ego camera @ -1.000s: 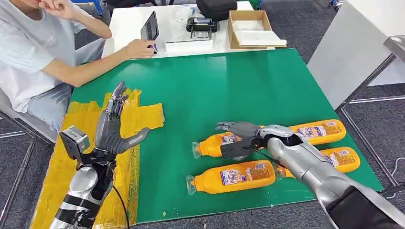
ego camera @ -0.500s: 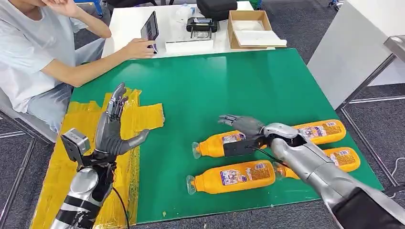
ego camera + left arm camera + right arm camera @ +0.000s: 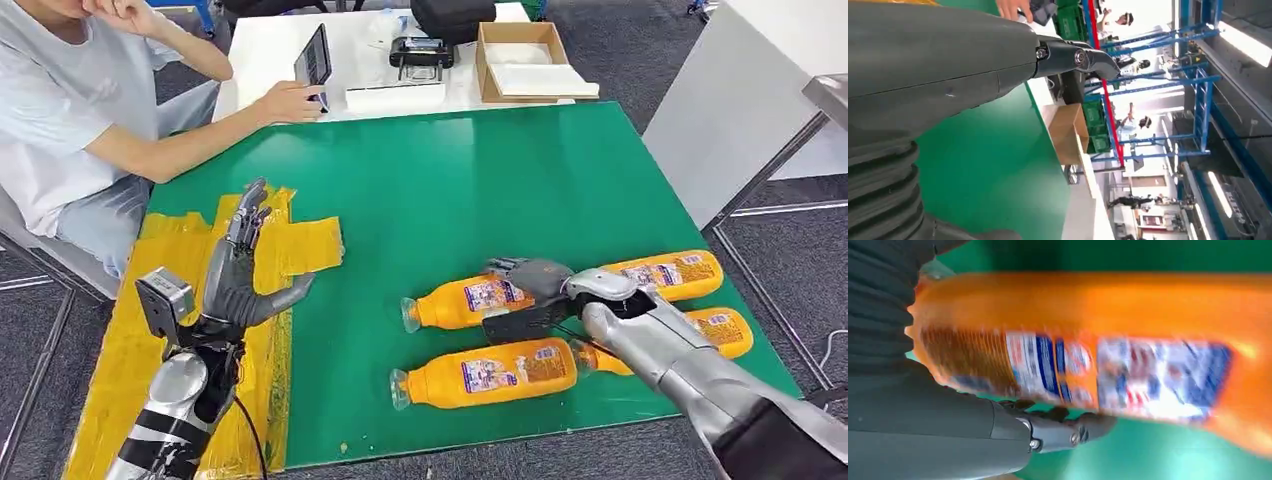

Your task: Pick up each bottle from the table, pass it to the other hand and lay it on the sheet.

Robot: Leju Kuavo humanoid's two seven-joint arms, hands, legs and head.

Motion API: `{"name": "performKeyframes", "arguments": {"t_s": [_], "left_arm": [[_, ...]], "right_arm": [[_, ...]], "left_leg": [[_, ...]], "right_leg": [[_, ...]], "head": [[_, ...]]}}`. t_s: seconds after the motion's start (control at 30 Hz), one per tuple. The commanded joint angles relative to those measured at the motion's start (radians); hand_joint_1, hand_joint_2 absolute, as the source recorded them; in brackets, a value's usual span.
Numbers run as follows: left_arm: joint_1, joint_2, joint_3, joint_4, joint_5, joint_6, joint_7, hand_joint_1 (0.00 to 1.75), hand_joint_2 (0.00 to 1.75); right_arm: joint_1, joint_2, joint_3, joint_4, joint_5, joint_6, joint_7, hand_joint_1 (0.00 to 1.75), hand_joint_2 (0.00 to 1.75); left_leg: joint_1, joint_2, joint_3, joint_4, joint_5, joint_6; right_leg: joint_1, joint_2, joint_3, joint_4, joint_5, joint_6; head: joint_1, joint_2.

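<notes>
Nearest our right hand (image 3: 530, 285), fingers draped over it but not plainly clamped, lies an orange bottle (image 3: 470, 298), long axis crosswise, cap toward the yellow sheet (image 3: 290, 245); farther left, our left hand (image 3: 238, 270) waits spread, upright.

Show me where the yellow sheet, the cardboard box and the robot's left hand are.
yellow sheet (image 3: 310, 245): head view, its bare corner flap.
cardboard box (image 3: 484, 62): head view, its left wall.
left hand (image 3: 232, 285): head view, its palm.
</notes>
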State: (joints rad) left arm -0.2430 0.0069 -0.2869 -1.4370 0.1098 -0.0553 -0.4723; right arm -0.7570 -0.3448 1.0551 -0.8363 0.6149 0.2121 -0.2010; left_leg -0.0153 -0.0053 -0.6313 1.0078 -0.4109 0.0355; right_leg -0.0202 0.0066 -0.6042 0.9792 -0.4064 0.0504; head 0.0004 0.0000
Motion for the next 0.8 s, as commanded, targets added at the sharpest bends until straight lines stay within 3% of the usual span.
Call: {"name": "performKeyframes", "arguments": {"t_s": [0.03, 0.37, 0.53, 0.6, 0.63, 0.67, 0.8], "left_arm": [[-0.043, 0.010, -0.013, 0.062, 0.004, 0.005, 0.002, 0.00, 1.75], [-0.049, 0.016, -0.027, 0.080, 0.014, -0.003, 0.012, 0.00, 1.75], [-0.048, 0.013, -0.027, 0.071, 0.015, 0.005, 0.012, 0.00, 1.75], [-0.044, 0.013, -0.024, 0.063, 0.016, 0.005, 0.011, 0.00, 1.75], [-0.030, 0.017, -0.021, 0.062, 0.017, 0.005, 0.011, 0.00, 1.75], [-0.029, 0.015, -0.018, 0.059, 0.018, 0.005, 0.006, 0.00, 1.75], [0.011, 0.013, -0.009, 0.000, 0.005, 0.008, 0.033, 0.00, 1.75]], "right_arm": [[-0.063, 0.040, 0.095, 0.136, 0.017, -0.009, 0.032, 0.00, 1.75], [-0.056, 0.059, 0.090, 0.197, 0.005, 0.020, 0.023, 0.00, 1.75], [-0.045, 0.094, 0.083, 0.236, 0.020, -0.041, 0.043, 0.03, 1.75], [-0.032, 0.109, 0.075, 0.237, 0.037, -0.088, 0.058, 1.19, 1.75], [-0.023, 0.107, 0.067, 0.239, 0.044, -0.108, 0.074, 1.40, 1.75], [-0.015, 0.112, 0.063, 0.234, 0.060, -0.137, 0.077, 1.75, 1.75], [0.056, 0.112, 0.017, 0.159, 0.113, -0.219, 0.156, 1.75, 1.75]], "left_leg": [[0.001, 0.000, 0.003, 0.000, -0.001, -0.003], [0.002, -0.001, 0.004, 0.001, -0.001, -0.004], [0.001, -0.001, 0.002, 0.000, 0.000, -0.002], [0.001, -0.001, 0.003, -0.001, -0.001, -0.002], [0.002, 0.000, 0.004, -0.001, -0.001, -0.003], [0.001, 0.000, 0.003, -0.001, -0.001, -0.002], [0.003, 0.002, 0.006, -0.001, -0.002, -0.004]], "right_leg": [[0.001, -0.001, 0.003, -0.001, -0.001, -0.002], [0.002, -0.001, 0.005, -0.001, -0.001, -0.003], [0.001, -0.001, 0.002, -0.001, 0.000, -0.002], [0.001, -0.001, 0.003, -0.001, 0.000, -0.002], [0.002, 0.000, 0.005, -0.002, 0.000, -0.003], [0.001, 0.000, 0.003, -0.002, 0.000, -0.002], [0.003, 0.001, 0.006, -0.002, -0.001, -0.003]], "head": [[0.000, 0.000], [0.000, 0.000], [0.000, 0.000], [0.000, 0.000], [0.000, 0.000], [0.000, 0.000], [0.000, 0.000]]}}
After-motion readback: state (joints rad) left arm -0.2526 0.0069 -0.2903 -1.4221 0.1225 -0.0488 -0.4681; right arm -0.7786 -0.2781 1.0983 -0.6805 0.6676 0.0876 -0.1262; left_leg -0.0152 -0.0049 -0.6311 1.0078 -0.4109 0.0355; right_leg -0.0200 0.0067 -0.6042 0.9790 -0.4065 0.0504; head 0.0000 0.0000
